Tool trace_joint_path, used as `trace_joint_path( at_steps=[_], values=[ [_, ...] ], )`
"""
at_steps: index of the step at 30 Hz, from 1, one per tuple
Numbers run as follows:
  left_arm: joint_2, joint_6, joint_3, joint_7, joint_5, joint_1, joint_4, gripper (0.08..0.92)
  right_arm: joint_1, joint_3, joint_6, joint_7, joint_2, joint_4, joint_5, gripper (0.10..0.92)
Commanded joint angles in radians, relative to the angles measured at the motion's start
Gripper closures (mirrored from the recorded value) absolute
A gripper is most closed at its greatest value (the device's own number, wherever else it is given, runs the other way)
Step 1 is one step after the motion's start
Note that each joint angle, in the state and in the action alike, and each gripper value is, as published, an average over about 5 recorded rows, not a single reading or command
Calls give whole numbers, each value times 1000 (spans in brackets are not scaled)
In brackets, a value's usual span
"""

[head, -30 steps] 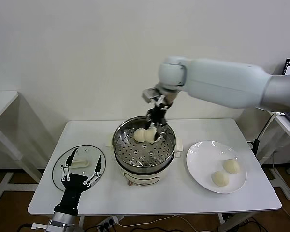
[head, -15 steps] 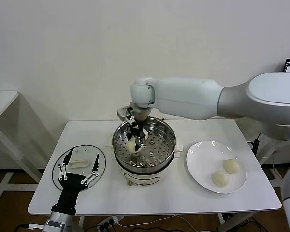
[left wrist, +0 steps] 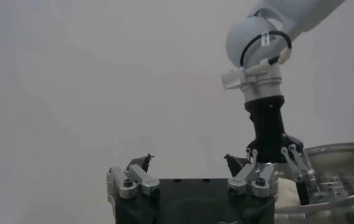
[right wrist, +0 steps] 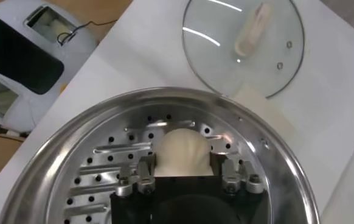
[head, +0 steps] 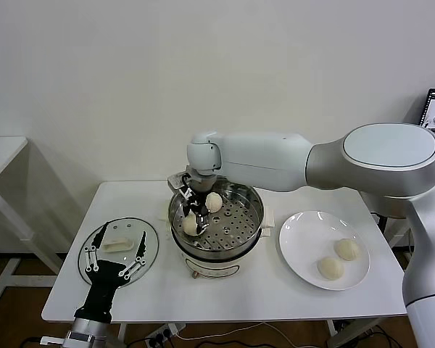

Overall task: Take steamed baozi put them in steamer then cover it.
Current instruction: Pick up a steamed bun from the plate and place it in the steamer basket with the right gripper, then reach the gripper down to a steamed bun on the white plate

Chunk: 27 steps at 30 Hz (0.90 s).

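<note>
Your right gripper (head: pixel 194 214) reached into the steamer (head: pixel 235 235), fingers opening around a baozi (right wrist: pixel 183 152) at its nine o'clock side. Your left gripper (head: pixel 116 254) hovered open-fingered over the cover (head: pixel 94 243); two baozi (head: pixel 338 258) sat on the plate (head: pixel 304 232).

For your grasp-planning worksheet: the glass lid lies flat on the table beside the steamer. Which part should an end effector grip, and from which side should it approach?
Grip the white handle, coming straight down from above. The cover lies flat on the table, so its thin rim probably offers little purchase, while the raised bar-shaped handle suits fingers closing across its narrow width. The left end effector, open, is over it; the right end effector is in the steamer.
</note>
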<state>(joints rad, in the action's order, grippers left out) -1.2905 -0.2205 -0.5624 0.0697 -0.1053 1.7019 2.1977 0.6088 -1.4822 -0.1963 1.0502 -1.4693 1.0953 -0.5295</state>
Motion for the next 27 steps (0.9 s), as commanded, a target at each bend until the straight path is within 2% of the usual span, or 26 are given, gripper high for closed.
trace_joint_path(
  at_steps=[1, 6, 12, 19, 27],
  values=[
    [-3, 4, -3, 1, 2, 1, 6, 177, 0, 20, 0, -5, 28, 22, 27, 218],
    [-7, 8, 1, 2, 1, 1, 14, 177, 49, 79, 19, 48, 185, 140, 82, 203],
    [-7, 13, 12, 3, -4, 0, 18, 177, 127, 160, 79, 186, 512, 270, 155, 203],
    [-4, 12, 21, 2, -17, 4, 14, 177, 113, 168, 174, 302, 827, 261, 256, 203],
    [-6, 10, 26, 3, -29, 17, 14, 177, -116, 162, 248, 259, 994, 223, 370, 203]
  ],
)
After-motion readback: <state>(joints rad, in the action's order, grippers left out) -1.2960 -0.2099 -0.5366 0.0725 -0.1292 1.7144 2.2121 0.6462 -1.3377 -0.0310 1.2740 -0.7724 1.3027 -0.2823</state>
